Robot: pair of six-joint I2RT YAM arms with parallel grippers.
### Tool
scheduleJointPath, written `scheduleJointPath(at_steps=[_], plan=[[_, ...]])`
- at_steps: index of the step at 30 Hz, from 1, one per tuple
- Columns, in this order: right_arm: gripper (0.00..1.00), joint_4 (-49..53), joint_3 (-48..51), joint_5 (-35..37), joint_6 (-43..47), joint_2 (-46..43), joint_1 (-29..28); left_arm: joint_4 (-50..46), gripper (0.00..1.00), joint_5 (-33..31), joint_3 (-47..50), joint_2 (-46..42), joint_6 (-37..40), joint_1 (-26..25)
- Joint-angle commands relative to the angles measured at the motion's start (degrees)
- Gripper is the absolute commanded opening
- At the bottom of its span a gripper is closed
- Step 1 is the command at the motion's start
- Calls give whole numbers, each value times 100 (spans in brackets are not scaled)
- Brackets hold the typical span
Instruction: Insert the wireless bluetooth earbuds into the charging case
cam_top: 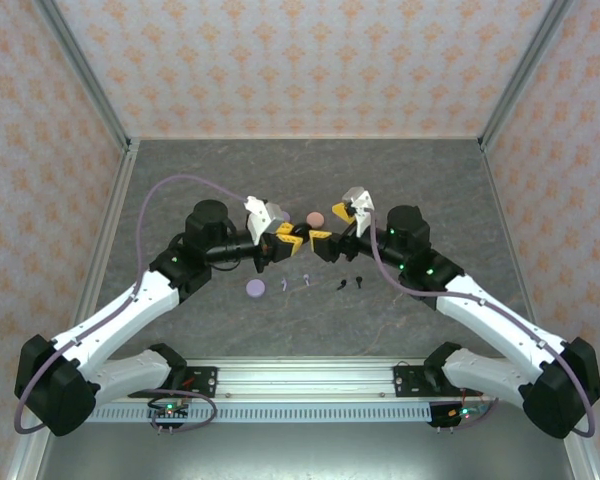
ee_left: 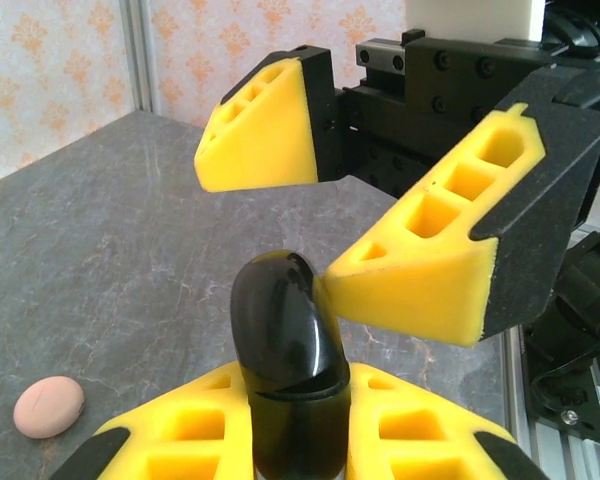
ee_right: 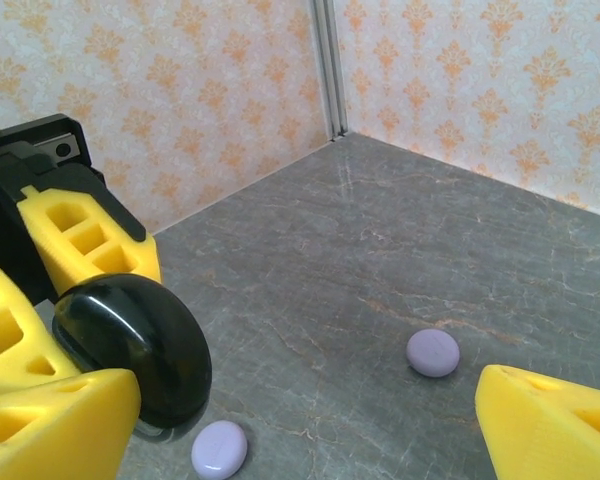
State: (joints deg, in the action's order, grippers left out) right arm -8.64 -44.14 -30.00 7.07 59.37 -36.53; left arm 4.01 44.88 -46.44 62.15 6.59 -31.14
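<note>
I'm seeing the left gripper point(cam_top: 295, 238) clenching the black charging case point(ee_left: 285, 370) edge-on between its pads. The right gripper point(ee_left: 275, 225) is standing released, its lower finger just beside the case's top. The earbuds point(cam_top: 341, 285) are lying on the table point(cam_top: 420, 190), below both grippers, toward the bases. I'm judging them light, glossy and slippery, so I'm planning a fingertip pinch across the body, not the stem.
</note>
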Motion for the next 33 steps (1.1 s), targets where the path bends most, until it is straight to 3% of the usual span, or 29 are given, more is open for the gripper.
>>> scheduleJointPath(at_steps=[1,16,20,23,27,33], plan=[[88,-246,-308,122,-22,98,25,-40,0,217,-211,34,225,-100],[89,397,-597,252,-50,101,138,-138,0,-187,-110,-76,342,-117],[87,1194,-777,943,-344,-134,133,-31,0,-449,165,-299,319,-109],[86,2270,-1060,1732,-825,-147,138,134,0,-626,487,-573,187,-109],[85,3604,-1322,2252,-1371,58,138,267,0,-785,894,-975,-35,-105],[81,4405,-928,2896,-2210,444,143,140,0,-934,1271,-1563,-215,-110]])
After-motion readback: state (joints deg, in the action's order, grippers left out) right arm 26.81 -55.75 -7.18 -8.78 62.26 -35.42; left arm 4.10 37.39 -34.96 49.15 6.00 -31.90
